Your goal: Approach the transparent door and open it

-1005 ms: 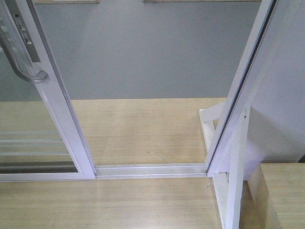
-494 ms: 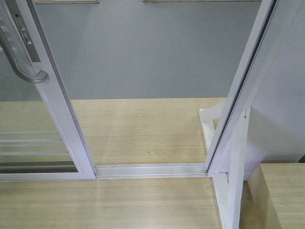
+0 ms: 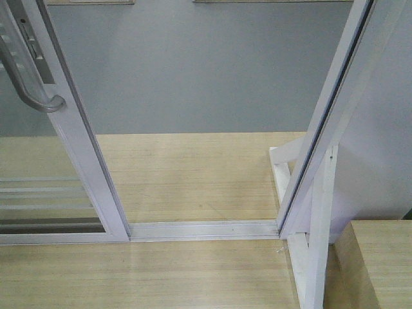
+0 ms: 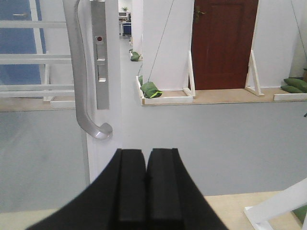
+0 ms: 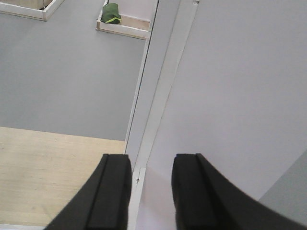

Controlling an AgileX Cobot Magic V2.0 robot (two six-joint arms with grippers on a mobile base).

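The transparent door [image 3: 77,148] stands slid to the left, with a gap between its white stile and the jamb [image 3: 322,129] on the right. Its curved silver handle [image 3: 29,87] sits at the upper left of the front view. In the left wrist view the door stile [image 4: 108,72] and handle [image 4: 79,72] rise just ahead and left of my left gripper [image 4: 146,155], which is shut on nothing and apart from the handle. My right gripper [image 5: 151,163] is open and empty, facing the white jamb [image 5: 160,76].
A metal floor track [image 3: 203,228] crosses the opening over wood flooring [image 3: 187,174]; grey floor lies beyond. A white brace frame [image 3: 315,251] and a wooden platform [image 3: 380,257] stand at the right. A white wall panel [image 5: 240,96] fills the right half of the right wrist view.
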